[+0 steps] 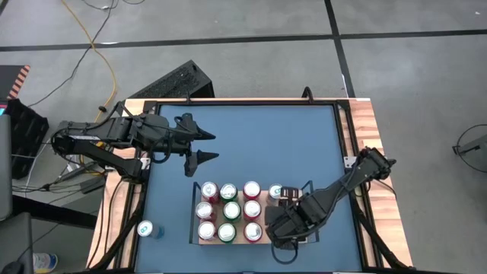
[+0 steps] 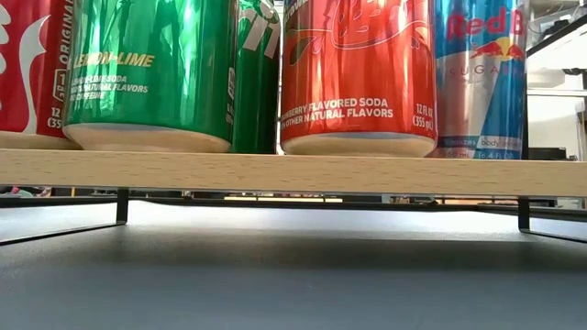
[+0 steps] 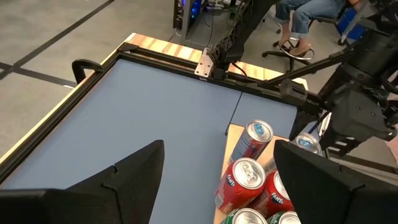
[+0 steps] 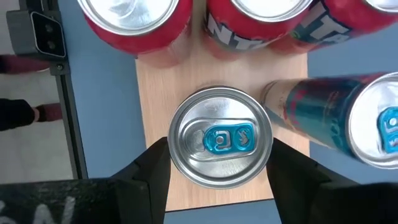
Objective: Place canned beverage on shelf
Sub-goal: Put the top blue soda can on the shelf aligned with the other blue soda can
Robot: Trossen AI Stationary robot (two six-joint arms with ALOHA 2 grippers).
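Note:
The shelf (image 1: pixel 241 200), a light-wood board on black rails, stands near the table's front edge and carries several upright red, green and blue cans (image 1: pixel 228 211). My right gripper (image 1: pixel 280 196) is over the shelf's right end, shut on a slim silver can with a blue tab (image 4: pixel 219 138) that stands on the board (image 4: pixel 186 81). My left gripper (image 1: pixel 214 147) hangs open and empty over the blue table, beyond the shelf toward the far left. It also shows in the left wrist view (image 3: pixel 219 149). My right gripper has the slim can's upper wall, just below the rim (image 4: pixel 174 155), between its two fingers (image 4: pixel 149 174), one on each opposite side. The fingers point down from above. The can stands upright with its base on the shelf board.
A second slim blue can (image 4: pixel 336 118) stands close beside the held one, and red cans (image 4: pixel 134 18) are just past it. One blue can (image 1: pixel 146 228) stands on the table left of the shelf. Black rails and wooden strips (image 1: pixel 365 129) edge the table. A seated person (image 3: pixel 298 18) is beyond it.

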